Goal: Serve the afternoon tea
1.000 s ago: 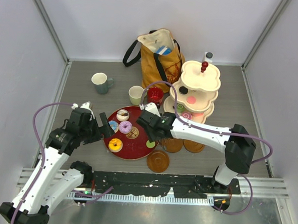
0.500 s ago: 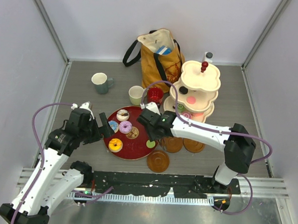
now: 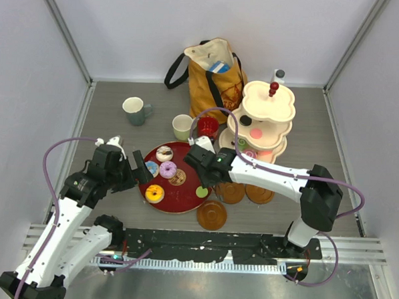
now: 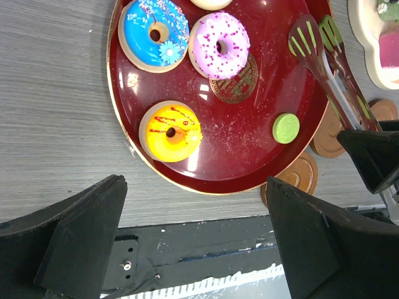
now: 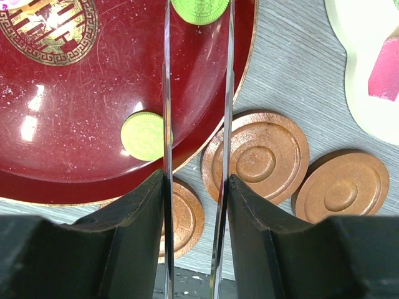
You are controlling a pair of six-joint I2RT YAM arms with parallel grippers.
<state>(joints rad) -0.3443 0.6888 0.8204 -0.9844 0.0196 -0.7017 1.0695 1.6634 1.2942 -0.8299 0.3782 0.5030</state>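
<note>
- Over the near right part of the red tray (image 4: 243, 143), the right gripper (image 5: 196, 180) is clamped on a pair of tongs (image 4: 304, 38), one finger pressing each arm from outside.
- The tongs' two thin arms stand a little apart and run almost side by side, ending in slotted tips above the tray's right half.
- I cannot tell whether the tips touch the tray.
- A green macaron (image 4: 286, 128) lies flat on the tray just left of the arms and outside the gap, closer to the gripper than to the tips.
- At the tray's near left rim, the left gripper (image 4: 193, 184) hovers with its fingers spread wide, holding nothing.
- A yellow donut (image 4: 170, 131), a blue donut (image 4: 154, 33) and a purple donut (image 4: 219, 45) lie on the tray's left half, well apart from the tongs.
- Three brown saucers (image 5: 257, 163) lie bare on the table by the tray's near right edge, one partly tucked under its rim.
- The cream stand (image 3: 266, 99) rises at the right behind the right arm, with a few sweets on its tiers.
- A grey-green mug (image 3: 133, 109), a pale green mug (image 3: 181, 126) and a red mug (image 3: 207, 127) stand behind the tray, with a yellow bag (image 3: 213, 76) beyond them.
</note>
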